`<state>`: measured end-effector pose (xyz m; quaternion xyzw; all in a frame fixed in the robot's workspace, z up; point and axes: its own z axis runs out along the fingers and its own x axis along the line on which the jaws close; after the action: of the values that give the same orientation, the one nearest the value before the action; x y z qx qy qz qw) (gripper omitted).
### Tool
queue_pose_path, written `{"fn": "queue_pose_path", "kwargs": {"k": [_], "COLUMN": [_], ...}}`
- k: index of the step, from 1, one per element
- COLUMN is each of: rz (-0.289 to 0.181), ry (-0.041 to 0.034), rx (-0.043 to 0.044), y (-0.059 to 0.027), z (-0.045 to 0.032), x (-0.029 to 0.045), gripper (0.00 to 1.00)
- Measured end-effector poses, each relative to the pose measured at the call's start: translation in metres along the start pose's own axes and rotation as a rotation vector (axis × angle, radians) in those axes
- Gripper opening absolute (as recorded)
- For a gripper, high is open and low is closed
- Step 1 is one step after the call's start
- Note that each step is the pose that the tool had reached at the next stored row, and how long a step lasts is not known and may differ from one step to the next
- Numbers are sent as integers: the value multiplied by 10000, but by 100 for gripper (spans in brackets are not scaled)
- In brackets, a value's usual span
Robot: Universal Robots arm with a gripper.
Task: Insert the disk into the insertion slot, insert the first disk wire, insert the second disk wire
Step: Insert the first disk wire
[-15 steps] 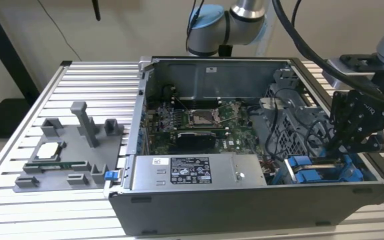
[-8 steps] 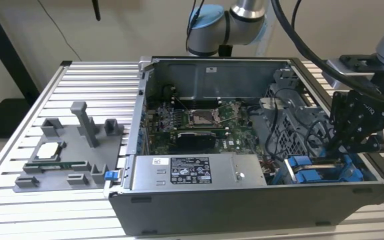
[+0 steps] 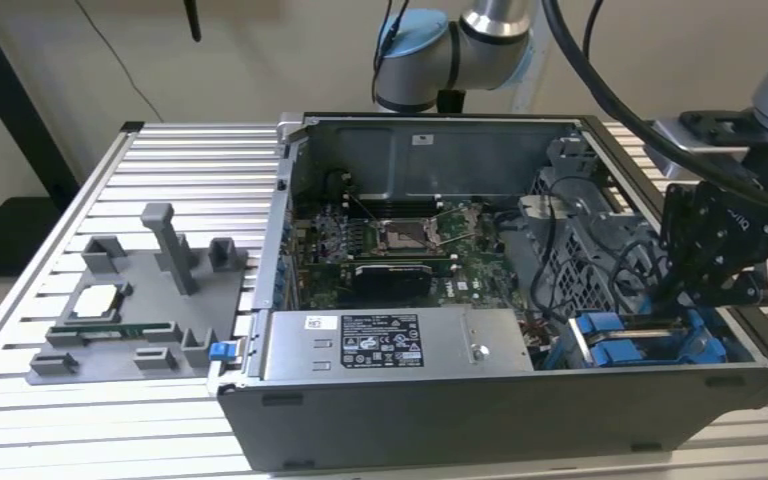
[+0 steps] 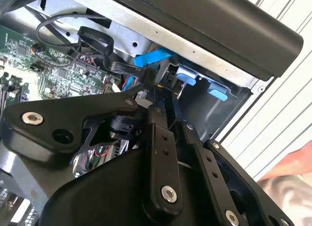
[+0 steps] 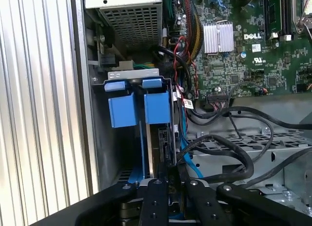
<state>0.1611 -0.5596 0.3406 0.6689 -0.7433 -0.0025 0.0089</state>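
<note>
Disk (image 5: 163,143) edge-on in insertion slot (image 5: 122,109), long axis twd gripper (image 5: 173,168).

insertion slot (image 3: 638,345) in case (image 3: 491,425) (corner), fixture (image 3: 157,325) — outside

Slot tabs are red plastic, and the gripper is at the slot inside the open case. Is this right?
No, the tabs are blue, as the first wrist view shows. The gripper is at the slot inside the open case.

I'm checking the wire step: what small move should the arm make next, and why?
Probably a short push straight toward the disk: it sits in the insertion slot, and the gripper is lined up close to its connector edge, beside the blue wire.
</note>
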Motion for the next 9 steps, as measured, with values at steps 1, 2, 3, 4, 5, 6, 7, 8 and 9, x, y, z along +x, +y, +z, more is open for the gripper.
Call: {"fn": "queue_pose_path", "kwargs": {"k": [1,2,3,4,5,6,7,8,9], "rz": [0,-2,-8,-15,-19,-20,-21,-21,-24], "ry": [1,2,1,2,2,0,1,-1,-2], "rx": [0,0,0,1,1,0,0,0,0], "y": [0,0,-1,-1,-1,-1,0,0,0], "z": [-1,-1,-1,-1,-1,-3,-5,-5,-7], "x": [3,6,9,11,11,12,13,12,12], "gripper": [0,0,0,0,0,0,0,0,0]}}
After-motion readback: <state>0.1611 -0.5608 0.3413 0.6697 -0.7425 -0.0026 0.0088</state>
